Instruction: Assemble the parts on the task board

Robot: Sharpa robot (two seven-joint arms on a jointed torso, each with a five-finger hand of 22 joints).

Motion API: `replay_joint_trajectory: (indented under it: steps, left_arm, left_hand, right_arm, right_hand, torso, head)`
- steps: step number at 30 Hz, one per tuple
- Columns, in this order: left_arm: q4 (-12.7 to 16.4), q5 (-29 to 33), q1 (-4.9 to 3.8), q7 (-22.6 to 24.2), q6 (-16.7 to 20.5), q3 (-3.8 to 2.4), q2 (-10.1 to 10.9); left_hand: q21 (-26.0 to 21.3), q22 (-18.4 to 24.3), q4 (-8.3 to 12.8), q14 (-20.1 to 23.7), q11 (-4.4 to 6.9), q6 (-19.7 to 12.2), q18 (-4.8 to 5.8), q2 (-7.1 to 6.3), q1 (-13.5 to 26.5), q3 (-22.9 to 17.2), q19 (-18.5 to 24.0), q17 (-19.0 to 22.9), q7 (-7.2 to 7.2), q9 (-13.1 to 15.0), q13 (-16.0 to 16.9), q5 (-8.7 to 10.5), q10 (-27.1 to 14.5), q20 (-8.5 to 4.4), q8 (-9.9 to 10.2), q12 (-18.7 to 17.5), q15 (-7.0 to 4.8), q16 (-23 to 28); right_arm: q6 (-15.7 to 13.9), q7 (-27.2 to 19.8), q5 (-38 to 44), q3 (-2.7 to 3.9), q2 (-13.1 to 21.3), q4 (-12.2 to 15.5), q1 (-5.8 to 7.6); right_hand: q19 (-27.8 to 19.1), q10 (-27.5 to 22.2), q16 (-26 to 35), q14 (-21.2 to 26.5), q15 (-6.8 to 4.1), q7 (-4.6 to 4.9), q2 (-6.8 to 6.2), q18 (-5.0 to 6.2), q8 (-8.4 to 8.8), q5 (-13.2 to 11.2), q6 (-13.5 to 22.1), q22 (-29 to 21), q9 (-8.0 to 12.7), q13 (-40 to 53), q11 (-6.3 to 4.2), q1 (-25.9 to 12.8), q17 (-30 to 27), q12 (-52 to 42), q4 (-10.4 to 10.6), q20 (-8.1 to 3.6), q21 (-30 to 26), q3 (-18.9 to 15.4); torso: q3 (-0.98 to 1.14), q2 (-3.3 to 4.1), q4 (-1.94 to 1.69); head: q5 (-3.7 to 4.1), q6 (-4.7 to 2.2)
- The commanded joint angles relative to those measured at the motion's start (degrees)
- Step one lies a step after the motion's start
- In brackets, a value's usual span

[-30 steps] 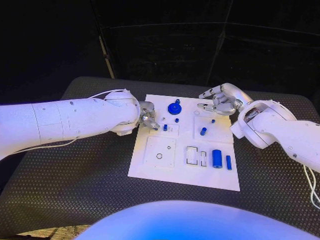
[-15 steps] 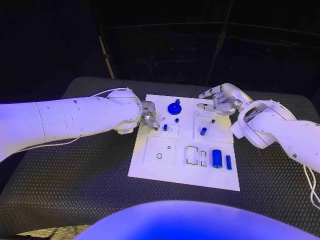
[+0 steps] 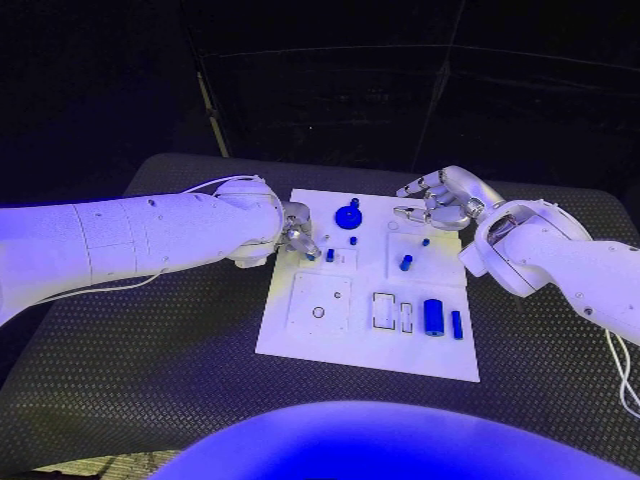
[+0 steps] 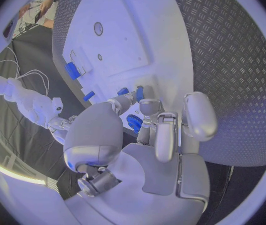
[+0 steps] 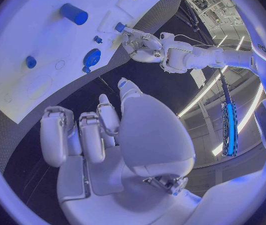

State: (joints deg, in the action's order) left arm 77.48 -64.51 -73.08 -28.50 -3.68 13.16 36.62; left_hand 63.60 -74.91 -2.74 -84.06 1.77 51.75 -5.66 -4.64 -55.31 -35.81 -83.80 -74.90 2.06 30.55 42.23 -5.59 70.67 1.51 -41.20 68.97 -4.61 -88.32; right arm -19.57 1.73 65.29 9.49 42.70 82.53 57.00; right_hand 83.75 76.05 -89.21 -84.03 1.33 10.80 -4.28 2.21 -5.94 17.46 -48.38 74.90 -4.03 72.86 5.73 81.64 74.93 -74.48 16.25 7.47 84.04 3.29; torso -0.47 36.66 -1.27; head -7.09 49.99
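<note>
We see a dim scene under bluish light with a black background, glare on the white task board (image 3: 371, 290), and fisheye bending of the bench (image 4: 233, 60) edges.

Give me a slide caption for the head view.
Left robot hand touches a small blue peg on the task board.

Smooth white task board (image 3: 320, 330) on ribbed black table (image 3: 147, 360).

You see two glossy white arms, a thin white cable (image 3: 162, 200) along the left, ending in silver hands.
</note>
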Motion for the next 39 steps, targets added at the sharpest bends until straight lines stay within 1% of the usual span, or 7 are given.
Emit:
replay_joint_trajectory:
  steps: [1, 3, 8, 24, 26, 33, 39]
  left_arm:
    - [0.1, 0.4, 0.50, -0.5, -2.3, 0.33, -0.2]
    - [0.0, 0.4, 0.50, -0.5, -2.4, 0.33, -0.2]
    - [-0.1, 0.4, 0.50, -0.5, -2.3, 0.33, -0.2]
    - [-1.2, 0.3, 0.51, -0.5, -1.1, 0.31, -0.6]
    - [-1.5, 0.3, 0.51, -0.5, -1.1, 0.31, -0.6]
    - [-1.8, 0.3, 0.51, -0.5, -1.5, 0.30, -0.7]
    - [-1.7, 0.3, 0.51, -0.5, -0.7, 0.29, -0.6]
  left_hand:
    - [0.4, -4.4, -0.2, -5.2, 0.13, 0.4, 0.84, -0.08, 0.8, 0.8, -0.7, -11.8, -0.01, -0.2, 0.4, 0.09, 0.5, -0.25, 0.2, 0.3, -0.49, -0.4]
    - [0.6, -4.5, -0.6, -5.3, 0.17, 0.6, 0.88, -0.15, 1.2, 1.7, -0.8, -11.9, -0.06, -0.3, 0.7, 0.08, 0.6, -0.29, 0.4, 0.4, -0.53, -0.5]
    - [1.1, -4.8, -1.7, -5.3, 0.20, 1.1, 0.96, 0.03, 2.4, 3.3, -0.9, -12.3, -0.10, -0.5, 1.3, 0.03, 0.9, -0.35, 0.7, 0.7, -0.57, -0.6]
    - [1.3, -5.1, -3.6, -5.4, 0.23, 1.6, 1.02, 0.51, 4.2, 5.4, -1.1, -12.6, -0.13, -0.8, 2.1, -0.02, 1.2, -0.42, 1.1, 1.0, -0.63, -0.7]
    - [1.3, -5.1, -3.8, -5.4, 0.23, 1.7, 1.02, 0.50, 4.5, 5.7, -1.1, -12.6, -0.12, -0.9, 2.1, -0.01, 1.2, -0.43, 1.2, 1.0, -0.63, -0.7]
    - [1.3, -5.2, -4.3, -5.4, 0.21, 1.8, 1.03, 0.17, 5.0, 6.9, -1.1, -12.7, -0.10, -0.9, 2.3, -0.03, 1.2, -0.43, 1.3, 1.0, -0.62, -0.8]
    - [1.4, -5.3, -5.6, -5.4, 0.23, 2.0, 1.05, 0.18, 6.0, 8.9, -1.1, -12.7, -0.13, -1.0, 2.5, -0.07, 1.3, -0.44, 1.5, 1.0, -0.64, -0.8]
  right_arm:
    - [0.3, -0.4, -0.1, 0.02, 0.0, 0.1, 0.09]
    - [0.3, -0.4, -0.1, 0.02, 0.0, 0.1, 0.09]
    - [0.2, -0.4, -0.1, 0.02, 0.0, 0.1, 0.09]
    - [0.1, -0.4, -0.1, 0.02, 0.0, 0.0, 0.09]
    - [0.1, -0.4, -0.1, 0.02, 0.0, 0.0, 0.09]
    - [0.2, -0.4, -0.1, 0.02, 0.0, 0.0, 0.09]
    - [0.2, -0.4, -0.1, 0.02, 0.0, 0.0, 0.09]
  right_hand:
    - [-0.3, -0.3, 0.2, -5.4, -0.01, 0.00, -0.04, 0.65, -0.18, 0.3, 0.4, 1.2, 0.0, -0.1, 0.02, -0.4, 13.4, -0.4, 0.0, -0.19, -0.3, -0.3]
    - [-0.3, -0.3, 0.2, -5.4, -0.01, 0.00, -0.04, 0.65, -0.18, 0.3, 0.4, 1.2, 0.0, -0.1, 0.02, -0.4, 13.4, -0.4, 0.0, -0.19, -0.3, -0.3]
    - [-0.3, -0.3, 0.2, -5.4, -0.01, 0.00, -0.04, 0.65, -0.18, 0.3, 0.4, 1.2, 0.0, -0.1, 0.02, -0.4, 13.4, -0.4, 0.0, -0.19, -0.3, -0.3]
    - [-0.3, -0.3, 0.3, -5.4, -0.01, 0.00, -0.05, 0.67, -0.19, 0.3, 0.4, 1.1, 0.0, -0.1, 0.02, -0.4, 13.3, -0.4, 0.0, -0.19, -0.4, -0.3]
    - [-0.3, -0.3, 0.3, -5.4, -0.01, 0.00, -0.05, 0.67, -0.19, 0.3, 0.4, 1.1, 0.0, -0.1, 0.02, -0.4, 13.3, -0.4, 0.0, -0.19, -0.4, -0.3]
    - [-0.3, -0.3, 0.3, -5.4, -0.01, 0.00, -0.05, 0.67, -0.19, 0.3, 0.4, 1.1, 0.0, -0.1, 0.02, -0.4, 13.3, -0.4, 0.0, -0.19, -0.4, -0.3]
    - [-0.3, -0.3, 0.3, -5.4, -0.01, 0.00, -0.05, 0.67, -0.19, 0.3, 0.4, 1.1, 0.0, -0.1, 0.02, -0.4, 13.3, -0.4, 0.0, -0.19, -0.4, -0.3]
  torso:
    - [0.00, -0.01, 0.00]
    - [0.02, -0.01, -0.01]
    - [-0.02, -0.02, 0.00]
    - [-0.01, 0.01, -0.01]
    - [-0.03, -0.01, 0.01]
    - [-0.02, -0.04, -0.02]
    - [-0.05, 0.00, -0.04]
  head:
    - [0.05, 0.01]
    - [0.04, 0.01]
    - [0.07, 0.01]
    - [0.12, 0.01]
    - [0.17, 0.01]
    - [0.15, 0.01]
    - [0.19, 0.01]
